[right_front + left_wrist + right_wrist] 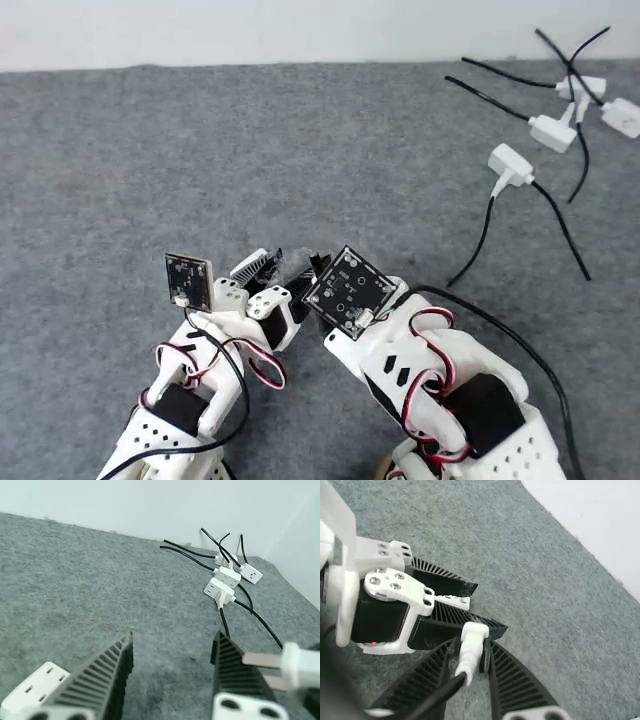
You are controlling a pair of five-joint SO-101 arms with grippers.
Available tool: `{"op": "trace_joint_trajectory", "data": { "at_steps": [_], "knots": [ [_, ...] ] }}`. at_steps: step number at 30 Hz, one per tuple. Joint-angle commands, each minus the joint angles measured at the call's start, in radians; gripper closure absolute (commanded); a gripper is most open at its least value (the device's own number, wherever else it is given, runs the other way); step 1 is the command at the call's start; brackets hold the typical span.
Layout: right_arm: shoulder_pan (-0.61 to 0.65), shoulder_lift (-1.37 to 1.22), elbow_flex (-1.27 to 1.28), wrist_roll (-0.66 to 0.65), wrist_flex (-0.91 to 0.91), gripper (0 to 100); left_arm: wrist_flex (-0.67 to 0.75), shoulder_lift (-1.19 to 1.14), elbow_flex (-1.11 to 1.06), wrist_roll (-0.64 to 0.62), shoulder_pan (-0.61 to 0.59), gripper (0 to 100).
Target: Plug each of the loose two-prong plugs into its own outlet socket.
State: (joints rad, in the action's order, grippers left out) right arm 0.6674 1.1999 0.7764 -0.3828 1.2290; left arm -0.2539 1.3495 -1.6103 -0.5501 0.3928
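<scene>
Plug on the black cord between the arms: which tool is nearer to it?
Right. The right tool is shut on the plug. The left tool is open just beside it, with the plug at the outer side of one finger, not between them.

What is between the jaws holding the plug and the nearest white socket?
The left gripper's fingers; the left wrist view shows it.

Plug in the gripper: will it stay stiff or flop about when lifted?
The plug body looks like hard moulded plastic, so probably rigid and light. Its thin black cord will likely trail limply and tug a little. The smooth shell, pinched in the right gripper, might twist.
</scene>
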Motion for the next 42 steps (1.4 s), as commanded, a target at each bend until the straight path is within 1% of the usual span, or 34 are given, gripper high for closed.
{"op": "trace_joint_trajectory", "data": {
  "at_steps": [1,13,25,30,36,41,42],
  "knots": [
    [0.001,-0.005,0.020,0.002,0.036,99.0,0.029,0.002,0.077,-0.009,-0.023,75],
    [0.001,-0.005,0.020,0.000,0.039,99.0,0.029,0.000,0.065,-0.009,-0.023,75],
    [-0.002,-0.005,-0.044,-0.014,0.048,99.1,0.034,0.002,0.044,-0.008,-0.023,75],
    [-0.064,-0.008,-0.132,-0.026,0.071,99.1,0.034,0.002,0.039,-0.006,-0.026,75],
    [-0.067,-0.015,-0.224,-0.040,0.119,99.1,0.034,-0.003,0.038,-0.003,-0.031,75],
    [-0.067,-0.036,-0.230,-0.061,0.117,99.1,0.034,0.002,0.015,-0.003,-0.034,75],
    [-0.067,-0.059,-0.230,-0.066,0.116,99.1,0.032,0.002,0.013,-0.003,-0.051,75]
  ]
}}
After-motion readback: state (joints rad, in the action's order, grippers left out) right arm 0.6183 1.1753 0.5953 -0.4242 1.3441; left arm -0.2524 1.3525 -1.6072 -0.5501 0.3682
